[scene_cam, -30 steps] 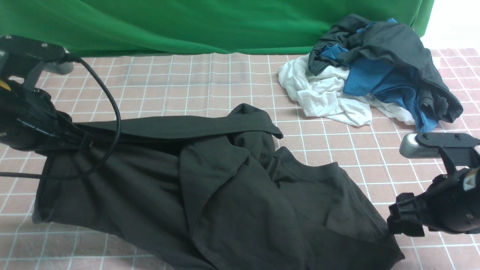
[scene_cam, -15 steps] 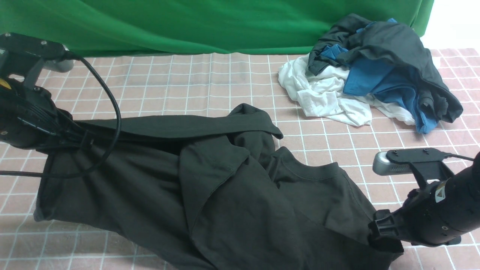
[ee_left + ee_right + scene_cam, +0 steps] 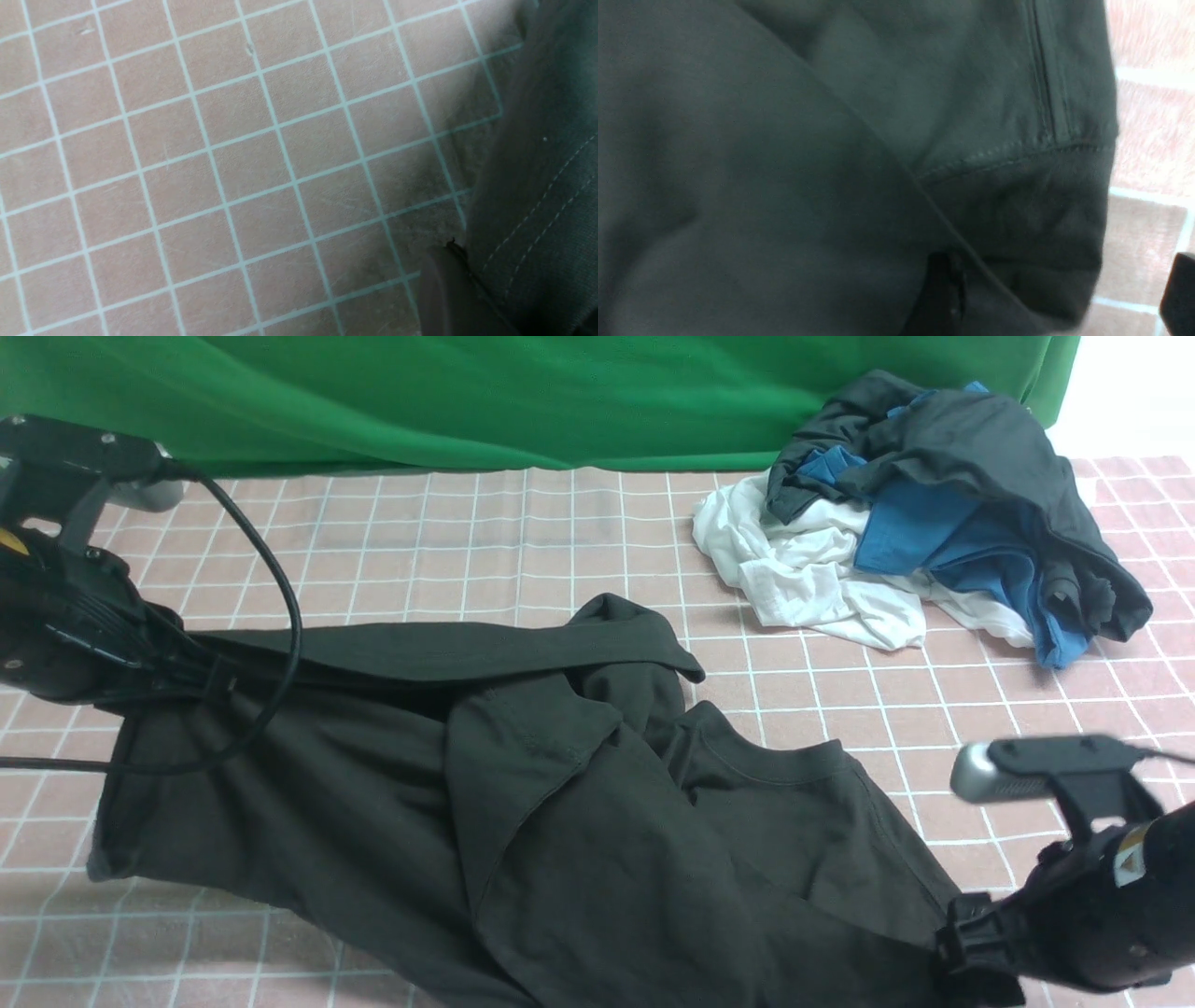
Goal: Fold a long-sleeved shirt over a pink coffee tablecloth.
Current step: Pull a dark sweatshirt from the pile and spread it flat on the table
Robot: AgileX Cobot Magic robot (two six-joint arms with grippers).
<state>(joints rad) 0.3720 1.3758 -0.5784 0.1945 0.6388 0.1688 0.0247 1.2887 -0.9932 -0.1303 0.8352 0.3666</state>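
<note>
The long-sleeved shirt is black and lies crumpled across the pink coffee tablecloth, with its collar toward the right. One sleeve stretches left to my left gripper, which is shut on the fabric. In the left wrist view one finger presses against the shirt's stitched hem. My right gripper is open at the shirt's near right corner. In the right wrist view that gripper straddles the hemmed corner, one fingertip on the fabric, the other fingertip over the tablecloth.
A heap of dark grey, blue and white garments sits at the back right. A green cloth hangs along the back. A black cable loops from the left arm over the shirt.
My right gripper has moved left to the shirt's right corner, then dropped nearer the front edge, staying open. The left gripper keeps its hold and has stayed at about the same height.
</note>
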